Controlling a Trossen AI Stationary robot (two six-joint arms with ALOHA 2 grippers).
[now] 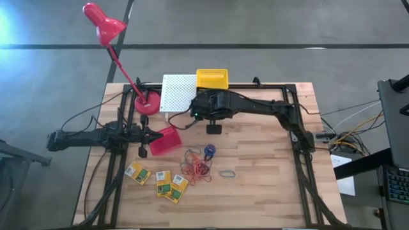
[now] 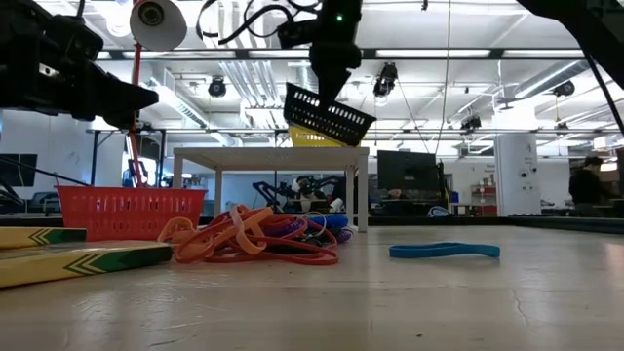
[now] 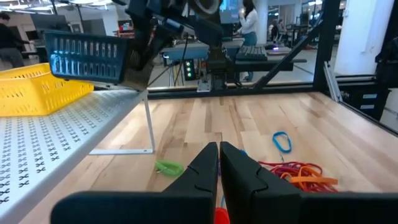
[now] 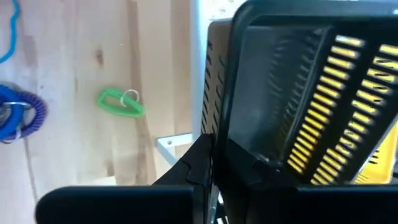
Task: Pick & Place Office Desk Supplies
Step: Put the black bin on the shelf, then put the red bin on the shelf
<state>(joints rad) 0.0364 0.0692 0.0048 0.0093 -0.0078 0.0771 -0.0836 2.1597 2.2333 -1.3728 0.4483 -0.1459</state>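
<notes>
My right gripper is shut on a black slotted basket, which hangs above the white perforated rack and in front of the yellow basket that stands on the rack. My left gripper is shut and holds nothing, level above the red basket, which stands on the table. A tangle of orange-red rubber bands lies mid-table, with a blue coiled ring beside it and a blue ring to its right. Three yellow-and-green boxes lie flat near the front left. My right gripper pinches the black basket's upright side wall at its rim, one finger outside and one inside the basket. The fingers slant down onto it from above. The basket hangs tilted below them, clear of the rack.
A red desk lamp stands with its base at the rack's left. A green tag lies on the wood near the rack's leg. Bare wood spreads across the table's right half.
</notes>
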